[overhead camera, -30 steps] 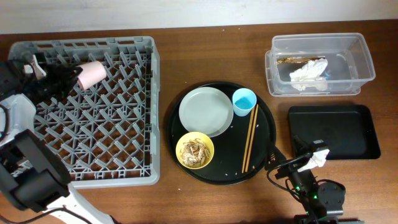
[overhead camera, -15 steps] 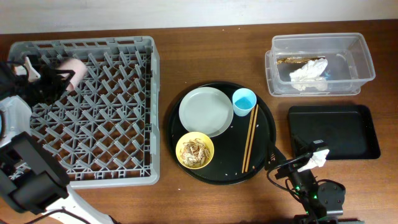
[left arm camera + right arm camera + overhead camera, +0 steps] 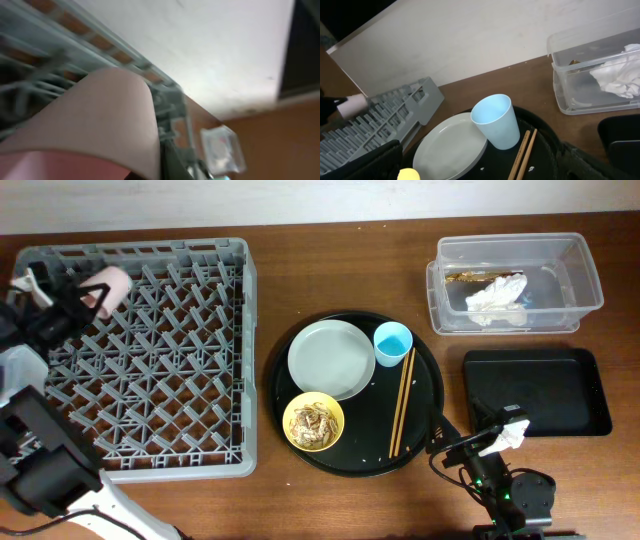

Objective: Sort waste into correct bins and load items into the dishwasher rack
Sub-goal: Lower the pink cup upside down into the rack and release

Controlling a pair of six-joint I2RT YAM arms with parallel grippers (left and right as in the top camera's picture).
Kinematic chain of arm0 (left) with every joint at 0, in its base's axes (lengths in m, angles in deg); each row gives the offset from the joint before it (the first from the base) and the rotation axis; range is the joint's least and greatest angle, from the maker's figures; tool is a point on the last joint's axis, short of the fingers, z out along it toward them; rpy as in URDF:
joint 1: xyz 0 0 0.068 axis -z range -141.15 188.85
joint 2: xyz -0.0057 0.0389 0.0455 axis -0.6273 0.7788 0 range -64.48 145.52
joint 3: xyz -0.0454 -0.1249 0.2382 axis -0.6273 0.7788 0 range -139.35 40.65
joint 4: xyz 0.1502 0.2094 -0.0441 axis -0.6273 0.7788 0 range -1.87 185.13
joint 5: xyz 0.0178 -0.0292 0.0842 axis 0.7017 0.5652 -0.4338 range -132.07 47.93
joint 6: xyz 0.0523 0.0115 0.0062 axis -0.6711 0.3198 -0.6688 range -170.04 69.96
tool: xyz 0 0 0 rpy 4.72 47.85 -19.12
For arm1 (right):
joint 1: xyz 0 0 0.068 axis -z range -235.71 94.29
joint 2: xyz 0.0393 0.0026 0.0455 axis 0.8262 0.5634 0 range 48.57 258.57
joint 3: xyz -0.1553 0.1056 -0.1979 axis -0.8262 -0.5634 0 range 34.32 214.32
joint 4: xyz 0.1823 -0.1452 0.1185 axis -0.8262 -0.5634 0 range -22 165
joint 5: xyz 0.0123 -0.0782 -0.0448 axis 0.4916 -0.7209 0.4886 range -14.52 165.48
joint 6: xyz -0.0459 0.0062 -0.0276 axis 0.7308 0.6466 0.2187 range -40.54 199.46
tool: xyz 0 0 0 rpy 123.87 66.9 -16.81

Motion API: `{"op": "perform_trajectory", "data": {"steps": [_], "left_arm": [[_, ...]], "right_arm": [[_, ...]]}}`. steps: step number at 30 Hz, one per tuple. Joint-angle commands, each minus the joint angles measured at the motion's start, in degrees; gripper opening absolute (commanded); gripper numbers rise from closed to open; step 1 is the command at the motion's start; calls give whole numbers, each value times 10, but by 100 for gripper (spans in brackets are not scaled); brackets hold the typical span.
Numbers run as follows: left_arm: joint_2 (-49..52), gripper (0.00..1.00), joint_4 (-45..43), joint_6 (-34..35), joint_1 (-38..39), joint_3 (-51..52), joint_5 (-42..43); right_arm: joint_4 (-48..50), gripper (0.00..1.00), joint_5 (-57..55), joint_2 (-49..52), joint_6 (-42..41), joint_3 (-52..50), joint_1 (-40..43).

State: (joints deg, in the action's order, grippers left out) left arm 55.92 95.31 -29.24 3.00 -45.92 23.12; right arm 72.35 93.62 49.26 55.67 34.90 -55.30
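My left gripper (image 3: 84, 296) is shut on the small pink cup (image 3: 110, 282) and holds it over the far-left corner of the grey dishwasher rack (image 3: 170, 380). The cup fills the left wrist view (image 3: 90, 125), with the rack's rim (image 3: 167, 102) behind it. The pale plate (image 3: 330, 358), light-blue cup (image 3: 392, 343), chopsticks (image 3: 402, 400) and yellow bowl (image 3: 313, 422) holding beige scraps lie on the round black tray. My right gripper (image 3: 455, 448) is open and empty at the tray's near right edge. The right wrist view shows the blue cup (image 3: 494, 120), plate (image 3: 450, 150) and chopsticks (image 3: 522, 155).
The round black tray (image 3: 425, 435) sits mid-table. The clear tub (image 3: 585, 275) at the far right holds a crumpled white tissue (image 3: 495, 295) and some brown bits. The shallow black tray (image 3: 535, 390) lies in front of it.
My left gripper has carried the pink cup to the left and a little farther back over the rack. The right arm has not moved.
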Motion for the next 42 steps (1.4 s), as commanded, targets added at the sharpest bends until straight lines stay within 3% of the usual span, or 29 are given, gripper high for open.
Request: {"op": "perform_trajectory", "data": {"steps": [1, 5, 10, 15, 21, 24, 25, 26, 28, 37, 40, 42], "left_arm": [[10, 0, -19, 43, 10, 6, 108], [10, 0, -33, 48, 11, 6, 125], [18, 0, -33, 1, 38, 6, 117], [25, 1, -21, 1, 47, 6, 24], [47, 6, 55, -58, 47, 6, -93], [52, 23, 71, -57, 37, 6, -145], [52, 37, 71, -57, 28, 6, -147], [52, 45, 73, -57, 19, 6, -147], [52, 52, 87, -57, 2, 6, -146], [-1, 52, 143, -57, -37, 1, -150], [-52, 52, 184, -57, -37, 1, -216], [-86, 34, 195, -57, -37, 1, -227]], "right_arm": [[-3, 99, 7, -3, -3, -3, 4], [-3, 99, 7, -3, -3, -3, 4], [-3, 99, 7, -3, -3, -3, 4], [-3, 99, 7, -3, -3, -3, 4], [-3, 99, 7, -3, -3, -3, 4], [-3, 99, 7, -3, -3, -3, 4], [-3, 99, 7, -3, -3, -3, 4], [-3, 99, 7, -3, -3, -3, 4], [-3, 99, 7, -3, -3, -3, 4], [-3, 99, 7, -3, -3, -3, 4], [-3, 99, 7, -3, -3, -3, 4], [-3, 99, 7, -3, -3, -3, 4]]}}
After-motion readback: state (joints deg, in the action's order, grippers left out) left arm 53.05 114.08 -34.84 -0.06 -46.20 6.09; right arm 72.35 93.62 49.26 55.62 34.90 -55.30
